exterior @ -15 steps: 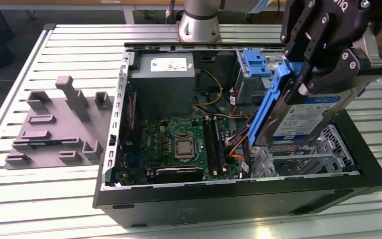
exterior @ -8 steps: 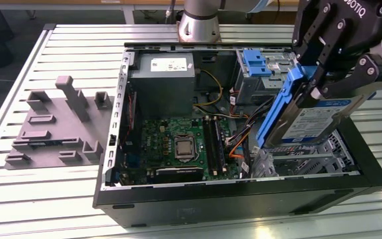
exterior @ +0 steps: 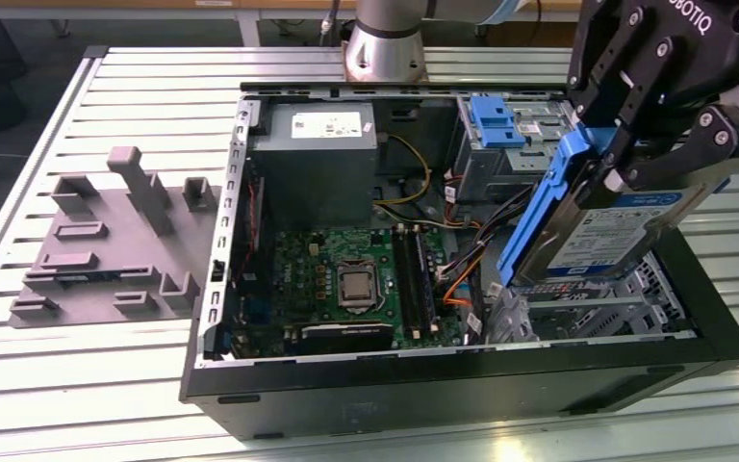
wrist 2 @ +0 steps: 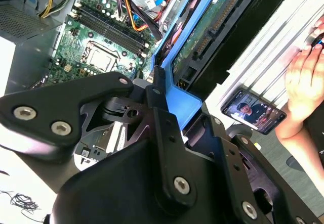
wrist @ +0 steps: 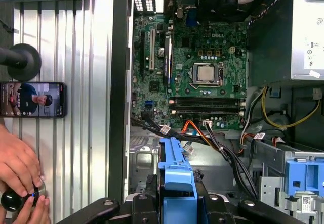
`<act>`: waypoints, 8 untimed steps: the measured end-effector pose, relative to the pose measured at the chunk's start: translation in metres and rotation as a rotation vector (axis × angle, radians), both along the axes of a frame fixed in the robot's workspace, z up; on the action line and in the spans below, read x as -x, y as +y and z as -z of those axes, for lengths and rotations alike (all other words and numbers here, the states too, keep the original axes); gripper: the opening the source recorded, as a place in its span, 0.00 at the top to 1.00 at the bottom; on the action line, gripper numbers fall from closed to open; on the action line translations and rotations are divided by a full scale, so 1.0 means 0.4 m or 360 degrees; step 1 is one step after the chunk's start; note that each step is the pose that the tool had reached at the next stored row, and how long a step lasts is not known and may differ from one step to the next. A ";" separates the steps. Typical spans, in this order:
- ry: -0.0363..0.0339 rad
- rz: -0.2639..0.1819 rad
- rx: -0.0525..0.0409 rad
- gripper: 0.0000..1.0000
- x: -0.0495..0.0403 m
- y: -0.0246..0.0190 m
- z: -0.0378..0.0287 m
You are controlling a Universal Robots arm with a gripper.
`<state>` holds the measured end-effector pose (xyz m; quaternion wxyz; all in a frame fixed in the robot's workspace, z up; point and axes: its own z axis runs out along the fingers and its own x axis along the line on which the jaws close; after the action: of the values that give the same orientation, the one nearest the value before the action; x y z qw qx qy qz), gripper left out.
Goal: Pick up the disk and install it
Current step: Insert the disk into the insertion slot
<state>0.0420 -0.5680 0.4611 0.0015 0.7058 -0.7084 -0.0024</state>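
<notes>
The hand [exterior: 658,164] is gripping the disk [exterior: 607,236], its fingers closing on the blue side rails. The disk is hanging tilted, label facing up and outward, with its lower end dipping into the open computer case [exterior: 472,371] over the metal drive cage [exterior: 588,308] at the exterior view's right. It is not sitting flat in the cage.

In the second wrist view the disk [wrist 2: 212,27] is showing its green circuit side, with the hand [wrist 2: 167,97] clamping the blue rail. In the first wrist view the rail of the disk [wrist: 177,173] is pointing toward the motherboard [wrist: 197,67].

Inside the case, a grey power box [exterior: 312,159] is sitting at the back and a bare blue bracket [exterior: 492,120] is standing beside it. A grey fixture [exterior: 113,241] is lying on the slatted counter [exterior: 113,385]. A person [wrist: 17,163] is touching a small black knob [wrist: 12,198] near a phone [wrist: 33,99].
</notes>
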 end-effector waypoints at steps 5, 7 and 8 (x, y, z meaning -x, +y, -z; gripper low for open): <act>0.0000 0.0000 0.0000 0.64 0.000 0.000 0.000; 0.0000 0.0000 0.0000 0.64 -0.001 0.000 0.000; 0.0000 0.0000 0.0000 0.64 -0.002 0.000 0.000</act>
<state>0.0429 -0.5680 0.4610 0.0015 0.7058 -0.7084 -0.0024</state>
